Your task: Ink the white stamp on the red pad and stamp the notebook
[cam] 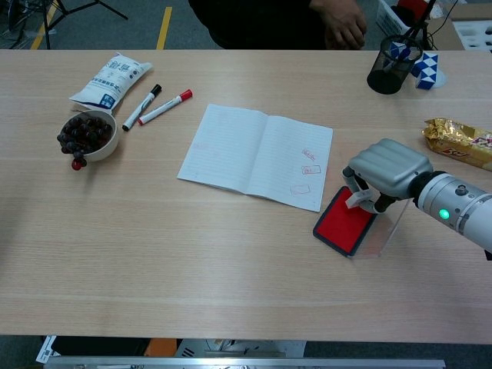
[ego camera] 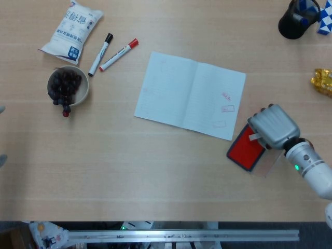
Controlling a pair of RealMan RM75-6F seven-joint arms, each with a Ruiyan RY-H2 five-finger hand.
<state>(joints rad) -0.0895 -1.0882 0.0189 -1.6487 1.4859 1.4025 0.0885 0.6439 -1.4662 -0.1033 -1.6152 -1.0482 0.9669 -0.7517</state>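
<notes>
- Right hand [cam: 378, 178] hovers over the far-right end of the red pad [cam: 344, 220], near the table's right edge, knuckles up and fingers curled downward.
- Under those fingers a small pale piece shows, which I take to be the white stamp [cam: 355, 199]; the hand seems to pinch it, though its back hides most of the hold.
- Whether the stamp face already touches the red surface cannot be told from either view; it looks very near or just on it.
- Left hand is not clearly in view; only grey slivers sit at the left border of the head view.
- To ink well, I judge the stamp should come down flat and square on the red field, not on the dark rim or the clear lid [cam: 388, 227] lying open beside the pad.
- Press straight down and lift straight up; a tilted face would ink only one side.
- The pad is loose on the table, so sideways drag could slide it toward the notebook [cam: 254, 154].
- The notebook lies open near the table's middle, its right page corner just beside the pad, so the carry is short.
- Faint red marks [cam: 309, 161] already sit on the right page; a bare patch beside them seems the safest target.
</notes>
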